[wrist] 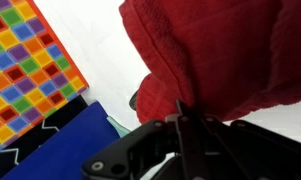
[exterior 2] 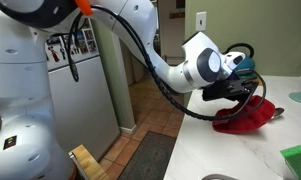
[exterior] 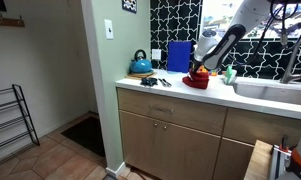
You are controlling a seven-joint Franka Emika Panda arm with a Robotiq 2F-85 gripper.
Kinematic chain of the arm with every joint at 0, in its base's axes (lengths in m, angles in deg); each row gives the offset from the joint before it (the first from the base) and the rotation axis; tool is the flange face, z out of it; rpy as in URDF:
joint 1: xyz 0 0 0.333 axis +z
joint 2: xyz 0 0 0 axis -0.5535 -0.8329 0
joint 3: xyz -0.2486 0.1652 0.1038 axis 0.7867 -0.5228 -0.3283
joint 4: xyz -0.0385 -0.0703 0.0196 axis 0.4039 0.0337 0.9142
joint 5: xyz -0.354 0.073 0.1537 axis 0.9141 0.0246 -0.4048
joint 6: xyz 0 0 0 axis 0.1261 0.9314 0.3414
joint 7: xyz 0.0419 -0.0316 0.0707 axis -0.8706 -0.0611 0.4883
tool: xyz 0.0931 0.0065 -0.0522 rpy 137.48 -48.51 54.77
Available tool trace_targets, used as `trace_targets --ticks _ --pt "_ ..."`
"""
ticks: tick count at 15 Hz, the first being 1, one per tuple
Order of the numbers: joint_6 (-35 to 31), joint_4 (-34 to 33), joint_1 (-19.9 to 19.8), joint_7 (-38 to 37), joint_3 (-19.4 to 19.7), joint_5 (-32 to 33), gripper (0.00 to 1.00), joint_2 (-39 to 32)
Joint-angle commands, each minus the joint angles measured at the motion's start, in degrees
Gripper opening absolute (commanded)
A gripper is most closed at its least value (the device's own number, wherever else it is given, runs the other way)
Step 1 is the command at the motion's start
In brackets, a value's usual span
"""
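The black Robotiq gripper [wrist: 180, 120] is closed almost completely, its two fingers pinched together on a fold of a crumpled red terry-cloth towel [wrist: 220, 55], as the wrist view shows from close up. In both exterior views the towel [exterior: 196, 80] lies bunched on the white countertop [exterior: 190, 96]. Its upper part is gathered up to the gripper [exterior 2: 240, 90] and its lower folds [exterior 2: 245, 118] rest on the surface. The white arm reaches down to it from above and bends sharply at the wrist. In the wrist view a multicoloured checkered board stands upright against the backsplash behind the towel, with a dark-blue board [wrist: 60, 140] just next to it; whether the two touch cannot be told. In an exterior view a blue upright board [exterior: 178, 56] leans against the black-and-white patterned backsplash [exterior: 170, 20], just behind the towel. A teal kettle [exterior: 140, 65] stands further along the counter, near its end by the wall. Some small dark items [exterior: 155, 82] lie in front of the kettle, too small to identify. A white sink basin [exterior: 275, 90] is set into the counter on the far side of the towel from the kettle. Light wooden cabinets [exterior: 160, 135] sit below the countertop. In an exterior view a white refrigerator [exterior 2: 80, 100] stands well apart from the counter, across the tiled floor.
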Motion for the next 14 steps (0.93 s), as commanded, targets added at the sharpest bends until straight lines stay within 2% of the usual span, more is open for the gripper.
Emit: trace_targets --ticks 1,5,7,8,9,10,14 --pt "-7.3 2.7 1.0 -2.0 2.0 6.3 0.01 0.2" --pt "-15.7 3.8 -0.4 0.7 0.8 7.4 0.01 -1.7" --pt "-19.1 5.1 -2.3 3.2 -1.6 6.5 0.01 -2.7" --pt "-20.4 6.4 -3.1 7.9 -3.3 2.3 0.01 -3.2" --pt "-21.6 6.9 -3.6 8.9 -4.2 1.6 0.01 -3.8" --pt "-22.5 6.5 -7.0 6.6 -7.5 5.2 0.01 -4.7" --pt "-23.2 5.8 -15.5 5.8 -16.9 7.7 0.01 -7.7"
